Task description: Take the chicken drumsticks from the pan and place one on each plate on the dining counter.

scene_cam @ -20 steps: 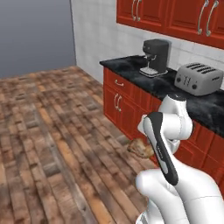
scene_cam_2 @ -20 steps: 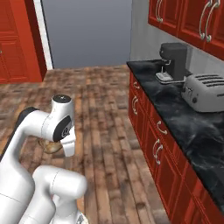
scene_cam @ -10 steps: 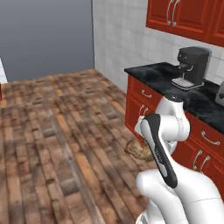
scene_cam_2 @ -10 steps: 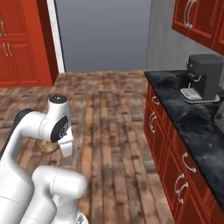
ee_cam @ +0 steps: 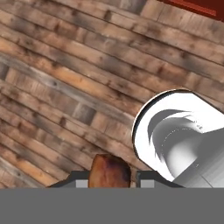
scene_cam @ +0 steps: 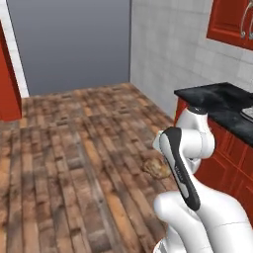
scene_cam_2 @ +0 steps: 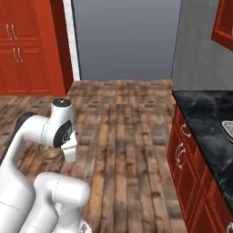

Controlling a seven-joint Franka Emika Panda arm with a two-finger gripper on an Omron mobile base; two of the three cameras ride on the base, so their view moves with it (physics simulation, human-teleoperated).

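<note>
At the bottom centre of the hand view, my gripper (ee_cam: pixel 110 183) is pinched on a chicken drumstick (ee_cam: pixel 110 171), the brown glossy lump sitting squarely between the two dark finger tips, with wooden floor planks (ee_cam: pixel 65 87) beneath it. I judge it is held this way, tucked low and close to the arm, so the piece rides safely while the base travels toward the dining desk. In the left base view the same drumstick (scene_cam: pixel 157 169) peeks out at centre right, just beside the folded white arm (scene_cam: pixel 190 148); in the right base view it shows at middle left as a brown patch (scene_cam_2: pixel 52 152) beside the arm's elbow. By my count: one drumstick in sight, one gripper, no plates and no pan in these views, so I cannot say how the other piece stands. One black-topped counter with red drawers (scene_cam_2: pixel 200 136) runs along the right edge of the right base view, and red cupboards (scene_cam_2: pixel 27 45) stand at its upper left. A grey wall (scene_cam: pixel 69 44) lies ahead at the top of the frame.
</note>
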